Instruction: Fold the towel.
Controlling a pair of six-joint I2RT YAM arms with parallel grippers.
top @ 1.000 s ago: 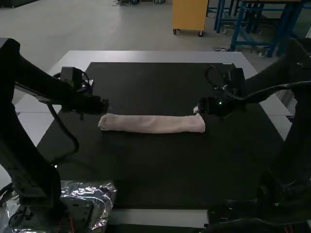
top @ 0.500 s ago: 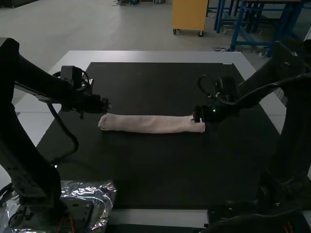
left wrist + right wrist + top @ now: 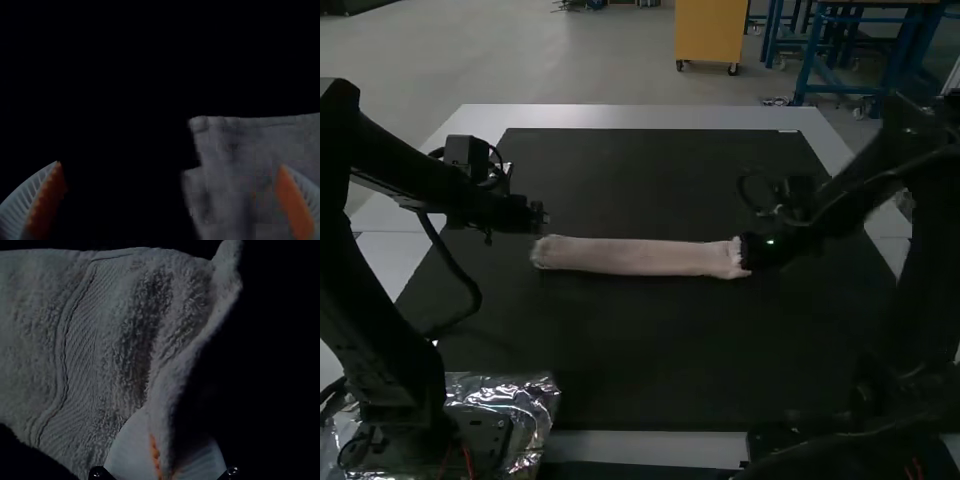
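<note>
1. Towel (image 3: 635, 256), pale and drawn into a long, narrow strip, lies crosswise near the middle of a black mat (image 3: 640, 350) on the grey worktop (image 3: 640, 117). The shape suggests lengthwise folding is done, leaving the shorter fold to make.

2. At the strip's right end, the right claw (image 3: 744, 256) is clamped on the towel's edge, the cloth ruffled and bent up where it is pinched. A grip at the very end, rather than mid-strip, would let that end be carried over toward the other.

3. Beside the pinch, a woven border (image 3: 75, 355) crosses the terry pile. How many layers are caught is hard to say in the dim light, so a loose lower ply could be left behind.

4. At the opposite end, the left claw (image 3: 542, 214) hangs close by, its two sides wide apart and nothing between them. Placed there, it seems suited to steadying or taking the far end, where stepped layers show a slight mismatch.

5. Laid straight between the two arms, the strip puts one end within easy reach of each. The next move likely calls for a low, even lift from the right, slow enough to keep the layers together.
</note>
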